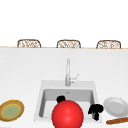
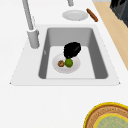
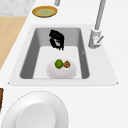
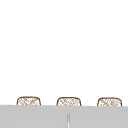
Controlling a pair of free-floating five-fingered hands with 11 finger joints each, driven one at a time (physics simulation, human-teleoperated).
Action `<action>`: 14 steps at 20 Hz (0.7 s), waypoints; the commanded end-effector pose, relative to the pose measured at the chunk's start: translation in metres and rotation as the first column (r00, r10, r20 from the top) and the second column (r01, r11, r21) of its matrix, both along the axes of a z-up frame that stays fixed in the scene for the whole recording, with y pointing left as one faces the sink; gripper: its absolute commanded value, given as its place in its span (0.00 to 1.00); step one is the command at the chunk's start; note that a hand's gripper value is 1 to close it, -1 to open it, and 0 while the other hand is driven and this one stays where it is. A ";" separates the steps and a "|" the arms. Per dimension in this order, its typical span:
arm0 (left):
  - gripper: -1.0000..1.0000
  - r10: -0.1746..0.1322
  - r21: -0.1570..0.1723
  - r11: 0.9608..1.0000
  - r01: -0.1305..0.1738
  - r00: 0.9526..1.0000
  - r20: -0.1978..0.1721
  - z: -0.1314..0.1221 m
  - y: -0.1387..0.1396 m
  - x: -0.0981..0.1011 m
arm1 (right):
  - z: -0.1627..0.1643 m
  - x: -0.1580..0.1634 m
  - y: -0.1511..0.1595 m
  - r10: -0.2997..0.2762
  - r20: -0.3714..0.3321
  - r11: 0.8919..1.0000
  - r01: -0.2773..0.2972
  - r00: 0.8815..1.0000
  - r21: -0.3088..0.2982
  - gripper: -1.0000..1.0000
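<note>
3 woven chairs [image 1: 29, 43] behind white counter [image 1: 22, 70].

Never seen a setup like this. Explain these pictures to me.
This is a simulated kitchen. The robot is just two floating black hands. The front view faces the sink and faucet: the left hand sits behind a red ball, and the right hand is at the sink's right edge. The side views look along the sink: a hand hovers by a white dish holding a green fruit and a brown lump. On the counter lie a yellow-rimmed plate, a white plate and a brown stick. The upper view looks above the sink.
</note>
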State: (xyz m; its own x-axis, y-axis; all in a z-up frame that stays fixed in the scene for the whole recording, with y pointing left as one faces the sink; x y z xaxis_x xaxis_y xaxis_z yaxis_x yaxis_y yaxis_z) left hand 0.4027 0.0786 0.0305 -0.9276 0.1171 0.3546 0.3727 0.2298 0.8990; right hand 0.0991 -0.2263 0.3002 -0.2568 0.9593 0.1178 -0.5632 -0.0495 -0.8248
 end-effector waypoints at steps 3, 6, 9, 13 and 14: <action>0.00 0.029 -0.017 0.999 -0.031 0.996 -0.087 -0.025 -0.018 -0.017 | 0.000 0.000 0.000 0.000 0.000 1.000 0.000 1.000 0.000 0.50; 0.00 0.010 -0.027 1.000 -0.013 0.995 -0.100 -0.039 -0.028 -0.020 | 0.000 0.000 0.000 0.000 0.000 1.000 0.000 1.000 0.000 0.50; 0.00 -0.005 -0.026 1.000 0.002 0.994 -0.112 -0.055 -0.040 -0.022 | 0.000 0.000 0.000 0.000 0.000 1.000 0.000 1.000 0.000 0.50; 0.00 -0.022 -0.009 1.000 0.021 0.992 -0.123 -0.081 -0.042 -0.002 | 0.000 0.000 0.000 0.000 0.000 1.000 0.000 1.000 0.000 0.50; 0.00 -0.030 -0.010 1.000 0.029 0.991 -0.127 -0.087 -0.042 0.004 | 0.000 0.000 0.000 0.000 0.000 1.000 0.000 1.000 0.000 0.50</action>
State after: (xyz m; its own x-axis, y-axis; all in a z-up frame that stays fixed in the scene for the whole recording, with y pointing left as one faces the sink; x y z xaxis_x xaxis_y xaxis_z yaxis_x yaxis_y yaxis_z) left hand 0.3925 0.0351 -0.0385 -0.8947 0.1655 0.4148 0.4416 0.1893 0.8770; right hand 0.0991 -0.2263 0.3002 -0.2568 0.9593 0.1178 -0.5632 -0.0495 -0.8248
